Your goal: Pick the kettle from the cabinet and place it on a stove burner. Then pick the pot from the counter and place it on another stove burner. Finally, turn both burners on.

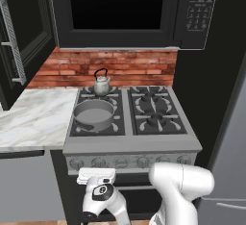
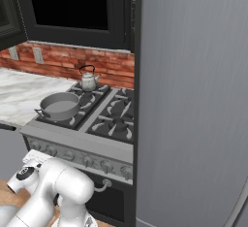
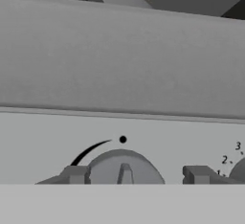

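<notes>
A home kitchen. A steel gas range (image 1: 132, 144) with black grates and a row of front knobs (image 1: 129, 162) is standing against a red brick backsplash (image 1: 110, 68), carrying a kettle (image 1: 101, 83) and a pot (image 1: 94, 114). A black microwave (image 1: 129, 10) is hanging above it, a marble bench (image 1: 33, 118) is adjoining it, and a grey refrigerator (image 2: 193, 100) is flanking the other side.

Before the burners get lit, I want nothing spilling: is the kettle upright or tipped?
Upright. The kettle stands on the rear left burner, its black handle arching straight above it, behind the pot.
</notes>
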